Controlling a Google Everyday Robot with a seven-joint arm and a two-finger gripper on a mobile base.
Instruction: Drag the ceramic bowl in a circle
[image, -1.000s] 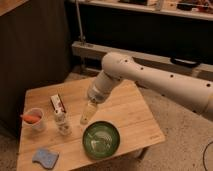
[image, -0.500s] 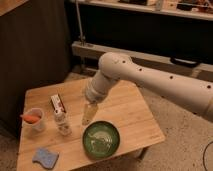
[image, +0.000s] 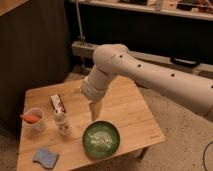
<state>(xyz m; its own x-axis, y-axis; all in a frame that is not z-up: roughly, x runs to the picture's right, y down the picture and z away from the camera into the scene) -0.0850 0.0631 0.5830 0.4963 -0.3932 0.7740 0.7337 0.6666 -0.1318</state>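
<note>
- Hanging tip-down just behind the far rim of the glossy dark green ceramic bowl, the tool is open.
- Bowl sits near the wooden table front edge; a wide circle could push it off.

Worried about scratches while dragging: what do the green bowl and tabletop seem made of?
The wide, glossy dark green bowl looks like glazed ceramic: shiny, pale streaks. The light tan table seems bare wood, with plank lines. The claw hangs above the bowl's far rim.
</note>
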